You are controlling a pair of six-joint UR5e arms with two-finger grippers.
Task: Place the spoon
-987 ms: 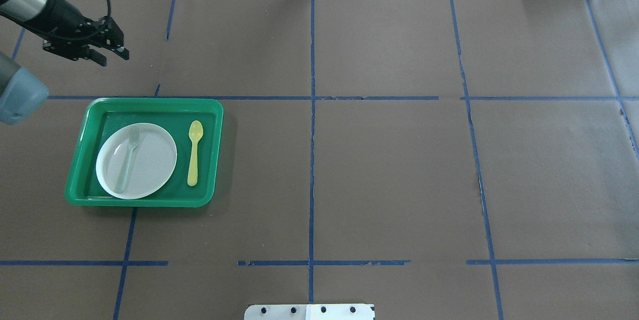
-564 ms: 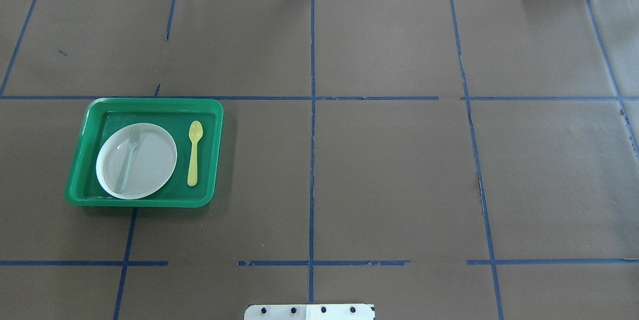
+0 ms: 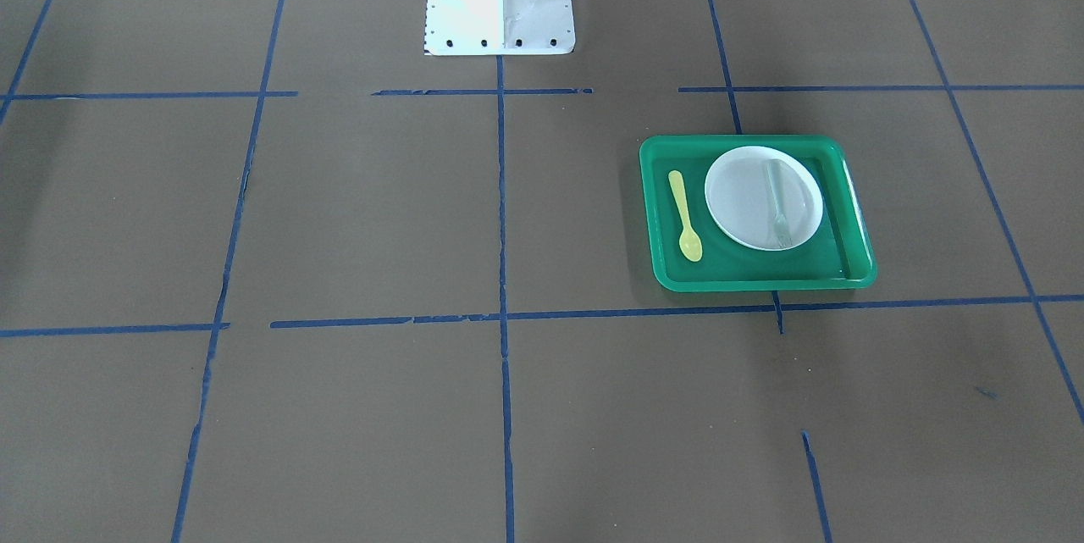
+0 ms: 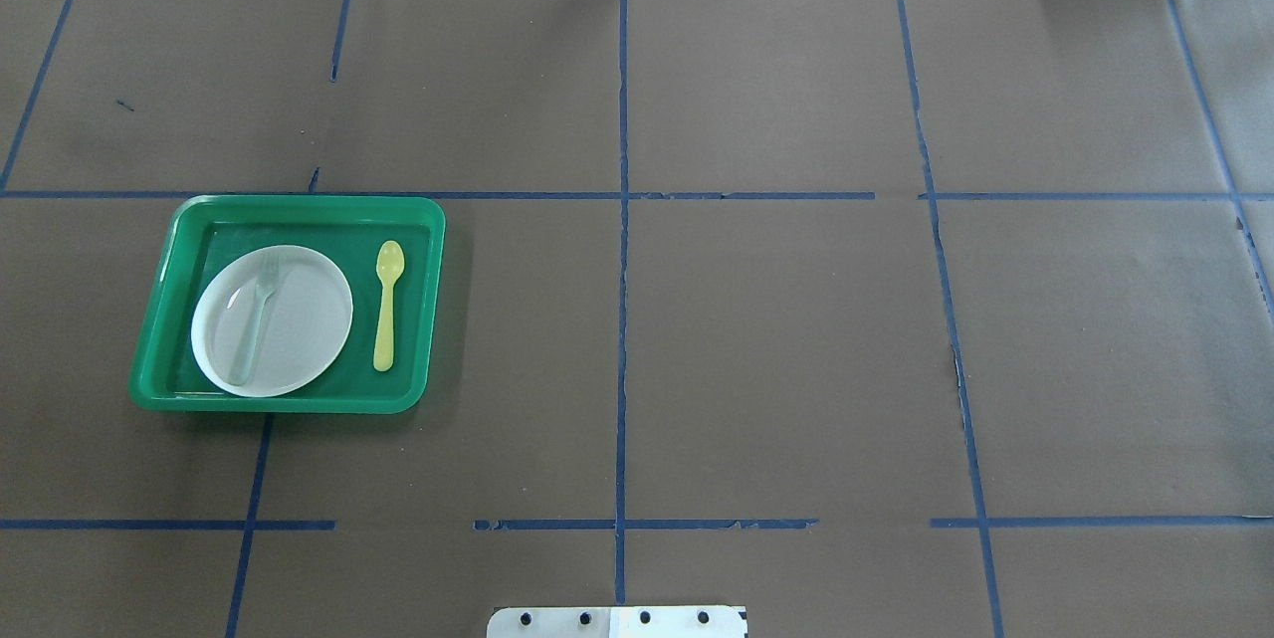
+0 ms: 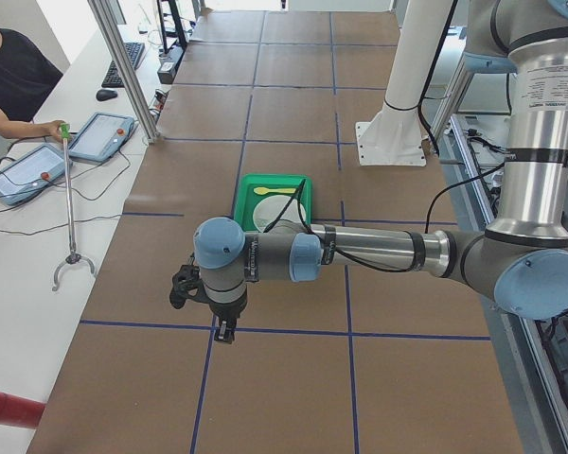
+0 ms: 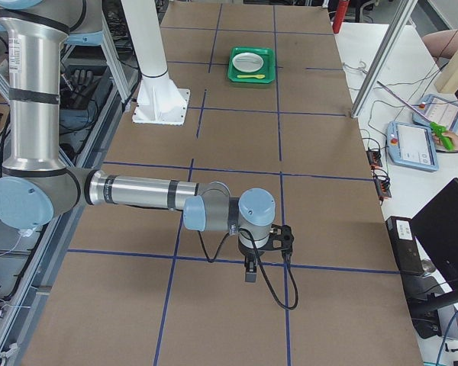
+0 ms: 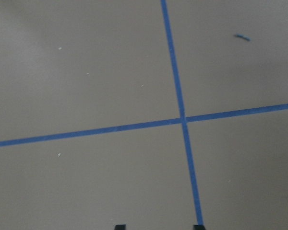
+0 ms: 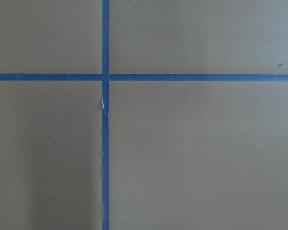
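Observation:
The pale-yellow spoon (image 4: 388, 305) lies flat on the floor of a green tray (image 4: 299, 206), to the right of a white plate (image 4: 299, 319) that bears a grey-translucent fork (image 4: 255, 319). The spoon also shows in the front view (image 3: 684, 215). Neither gripper is in the overhead or front view. My left gripper (image 5: 224, 329) hangs over bare table beyond the tray's left end. In the left wrist view its two fingertips (image 7: 198, 226) stand apart with nothing between them. My right gripper (image 6: 249, 271) hangs over bare table far from the tray. I cannot tell if it is open or shut.
The robot's white base plate (image 4: 617, 621) sits at the table's near edge. Blue tape lines cross the brown table cover. An operator (image 5: 9, 76) with a grabber stick (image 5: 68, 208) sits at a side desk beyond the table's far edge.
The left arm, in the overhead view's upper left a second ago, has moved out of that view to the left. The tray, plate, fork and spoon have not moved.

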